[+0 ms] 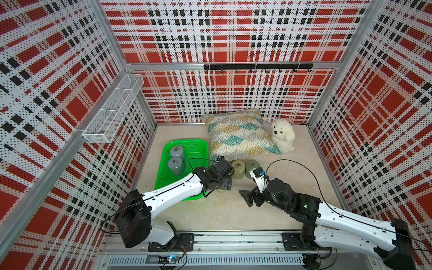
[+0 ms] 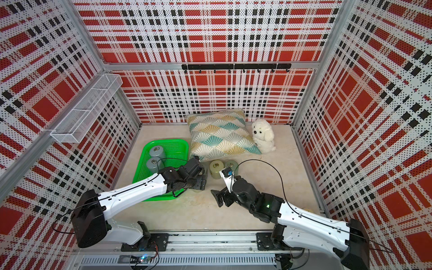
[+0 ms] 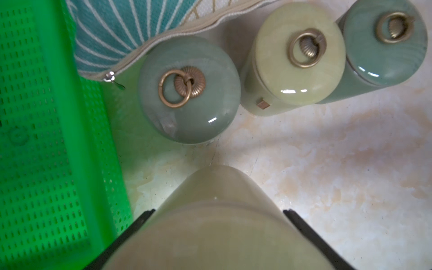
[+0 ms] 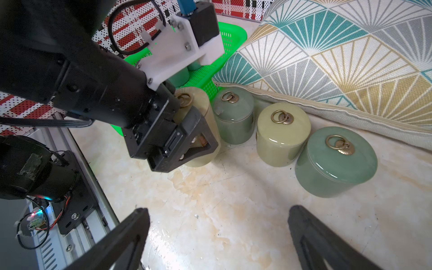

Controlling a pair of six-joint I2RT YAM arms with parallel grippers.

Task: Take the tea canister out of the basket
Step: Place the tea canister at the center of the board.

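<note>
- In both top views, our left hand (image 1: 225, 183) (image 2: 201, 183) reaches just right of the basket (image 1: 187, 141) (image 2: 168, 141). A sliver of the pale tea canister (image 1: 221, 190) shows beneath it.
- Two grey canisters (image 1: 177, 152) stand in the basket's far-left part.
- Our right hand (image 1: 245, 198) (image 2: 218, 198) hangs spread and empty to the right. Bare surface (image 1: 222, 215) lies between the hands and on the near side.
- In the left wrist view, the pale tea canister (image 3: 217, 222) is clasped between the fingers (image 3: 135, 224), which meet both its sides.
- The basket (image 3: 46, 140) wall runs just beside it. Farther off, three loose canisters (image 3: 189, 93) line the cushion (image 3: 117, 30) edge, with a gap of surface (image 3: 327, 163) before them.
- In the right wrist view, our left hand (image 4: 191, 126) grips the pale tea canister (image 4: 208, 109) upright outside the basket (image 4: 233, 35). We cannot tell whether its base rests on the surface or sits just above it.
- Our right hand (image 4: 222, 236) has its fingers (image 4: 131, 236) wide apart, with nothing between them.
</note>
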